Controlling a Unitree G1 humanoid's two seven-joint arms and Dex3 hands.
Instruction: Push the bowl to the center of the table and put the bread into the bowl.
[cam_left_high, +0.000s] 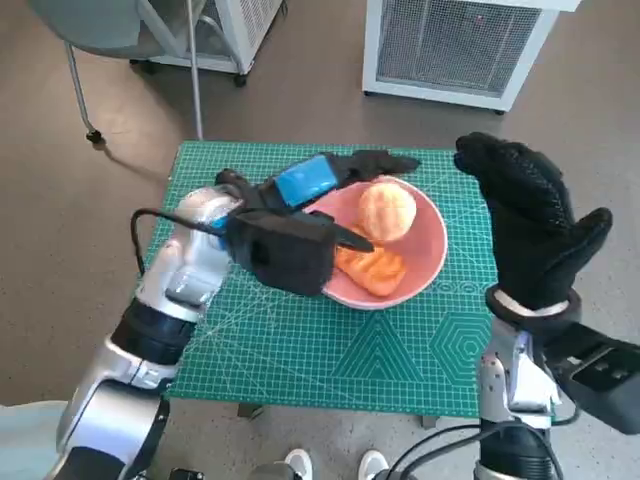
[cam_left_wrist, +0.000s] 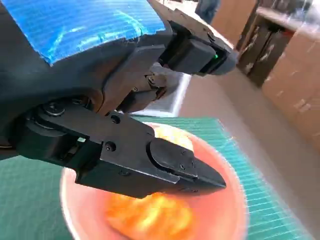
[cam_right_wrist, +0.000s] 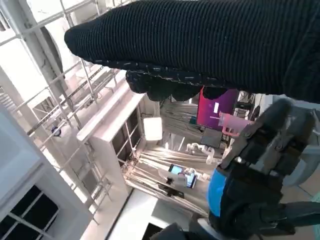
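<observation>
The pink bowl (cam_left_high: 425, 262) sits near the middle of my green-matted table (cam_left_high: 300, 350), and the round bread (cam_left_high: 386, 212) lies inside it beside an orange piece (cam_left_high: 372, 268). My left hand (cam_left_high: 300, 190) hovers over the bowl's far-left rim — fingers (cam_left_wrist: 170, 165) loosely apart, holding nothing. My right hand (cam_left_high: 530, 225) is raised beside the bowl, spread wide, empty.

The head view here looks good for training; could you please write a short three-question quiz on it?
1. True or false: the pink bowl is empty.
2. Which hand reaches over the bowl: A left hand, B right hand?
3. Fill in: the bowl stands on a ____ cutting mat.

Key: 1 false, it holds a round bread roll and an orange piece; 2 A; 3 green.
</observation>
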